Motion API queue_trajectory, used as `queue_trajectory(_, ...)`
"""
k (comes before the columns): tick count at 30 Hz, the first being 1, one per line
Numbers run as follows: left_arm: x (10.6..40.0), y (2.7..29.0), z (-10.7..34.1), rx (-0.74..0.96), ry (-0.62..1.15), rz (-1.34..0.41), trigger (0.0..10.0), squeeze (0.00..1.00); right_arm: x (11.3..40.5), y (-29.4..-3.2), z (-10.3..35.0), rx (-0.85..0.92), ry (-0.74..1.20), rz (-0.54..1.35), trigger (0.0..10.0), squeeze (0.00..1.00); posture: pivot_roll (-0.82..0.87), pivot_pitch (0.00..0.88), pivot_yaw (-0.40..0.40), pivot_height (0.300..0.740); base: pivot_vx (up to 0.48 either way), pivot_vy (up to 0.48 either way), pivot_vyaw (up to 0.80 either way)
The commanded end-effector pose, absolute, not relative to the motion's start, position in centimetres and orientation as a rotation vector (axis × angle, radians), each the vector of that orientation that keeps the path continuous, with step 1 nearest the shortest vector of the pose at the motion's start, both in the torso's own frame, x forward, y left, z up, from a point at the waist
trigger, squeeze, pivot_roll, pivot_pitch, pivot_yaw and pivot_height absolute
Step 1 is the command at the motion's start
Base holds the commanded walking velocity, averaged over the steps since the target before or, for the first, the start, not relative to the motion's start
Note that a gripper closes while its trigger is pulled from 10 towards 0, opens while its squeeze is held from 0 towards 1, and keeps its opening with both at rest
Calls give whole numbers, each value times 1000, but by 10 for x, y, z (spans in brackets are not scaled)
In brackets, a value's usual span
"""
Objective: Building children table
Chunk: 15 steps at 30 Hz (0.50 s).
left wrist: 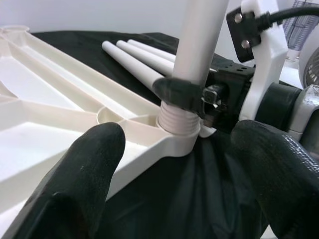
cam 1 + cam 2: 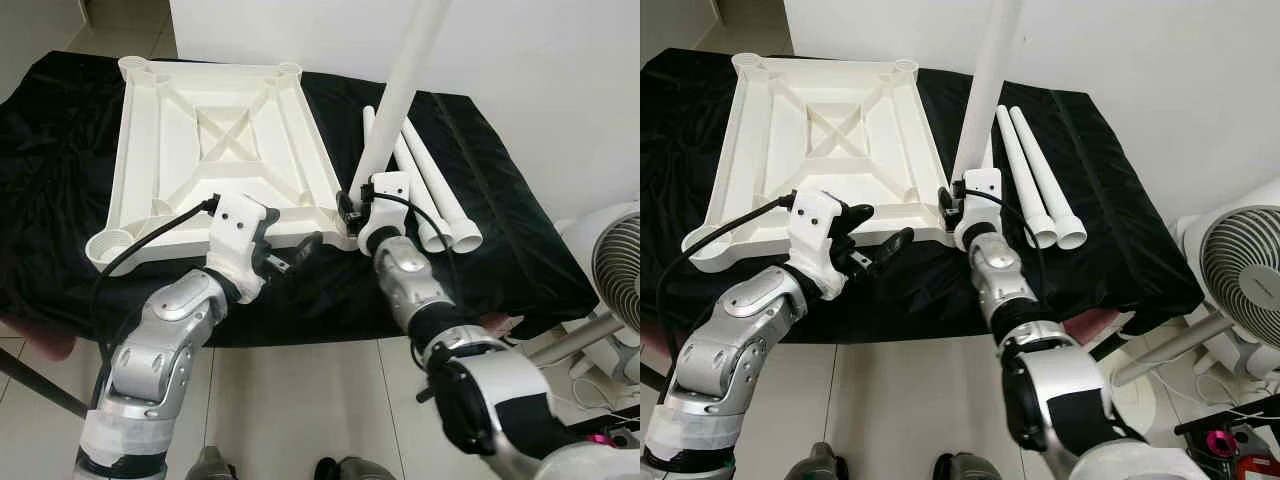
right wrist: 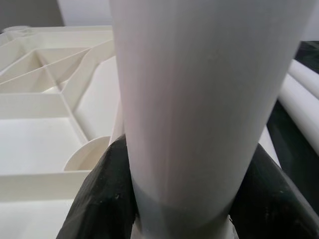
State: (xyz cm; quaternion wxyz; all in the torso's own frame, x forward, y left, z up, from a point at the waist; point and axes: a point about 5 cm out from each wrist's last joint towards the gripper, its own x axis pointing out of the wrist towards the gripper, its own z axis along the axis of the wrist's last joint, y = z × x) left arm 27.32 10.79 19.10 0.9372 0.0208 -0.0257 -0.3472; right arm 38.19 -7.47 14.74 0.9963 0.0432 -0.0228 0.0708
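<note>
We see the right gripper [image 2: 352,208] clamped around the upright leg [image 2: 400,95] just above its threaded end, which sits in the near right corner socket of the upturned tabletop [image 2: 215,150] on the black cloth [image 2: 480,190]. Our left gripper [image 2: 290,255] hovers spread open just beside that corner, apparently touching nothing. Spare legs [image 2: 1035,175] lie beside the tabletop.

The upright leg [image 2: 400,90] runs out of the top edge in both eye views, so its upper end cannot be seen. In the right wrist view it is too close to be sharp, and it covers the corner socket below. The fan [image 2: 618,262] is cut by the right edge. The black cloth [image 2: 60,180] runs off the left edge
</note>
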Motion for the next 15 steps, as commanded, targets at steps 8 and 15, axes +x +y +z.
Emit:
queue_trajectory(8, 270, 103, 191, 43, -50, -694, 10000, 0, 373, -78, 125, 169, 55, -30, 10000, 0, 82, 54, -114, 740, 0, 0, 0)
queue_trajectory(15, 269, 102, 190, 44, -47, -703, 10000, 0, 369, -70, 125, 170, 57, -15, 10000, 0, 80, 50, -114, 740, 0, 0, 0)
